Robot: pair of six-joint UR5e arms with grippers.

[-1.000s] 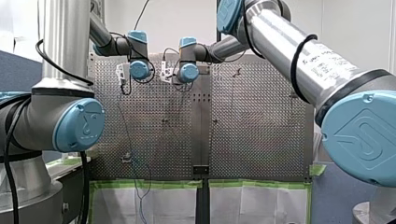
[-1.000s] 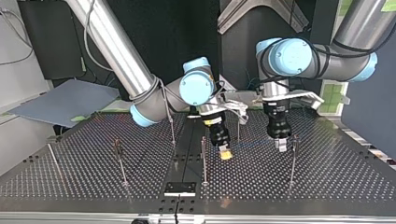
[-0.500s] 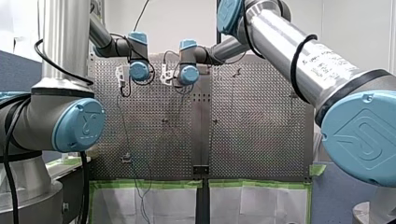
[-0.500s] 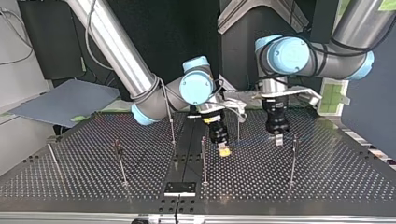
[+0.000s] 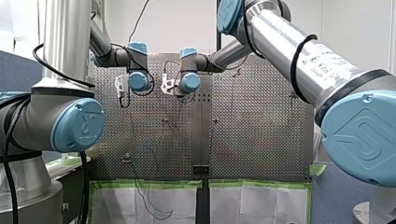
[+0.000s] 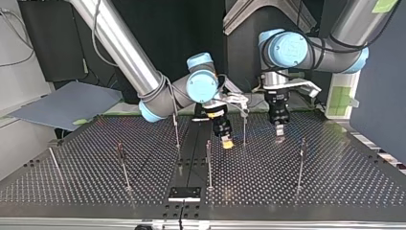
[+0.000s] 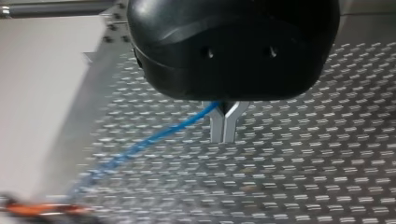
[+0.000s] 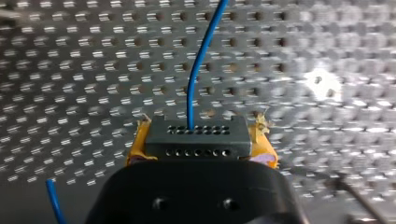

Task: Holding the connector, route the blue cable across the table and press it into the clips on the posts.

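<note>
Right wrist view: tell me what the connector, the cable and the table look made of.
Connector: dark grey, matte, with rows of small holes, probably plastic. Cable: smooth blue sheath, bending gently, likely plastic insulation. Table: perforated sheet with bright glare, evidently bare metal.

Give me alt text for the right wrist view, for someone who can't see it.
My right gripper clamps a grey connector with rows of holes between yellow pads. A blue cable leaves one hole and runs ahead over the perforated table.
</note>
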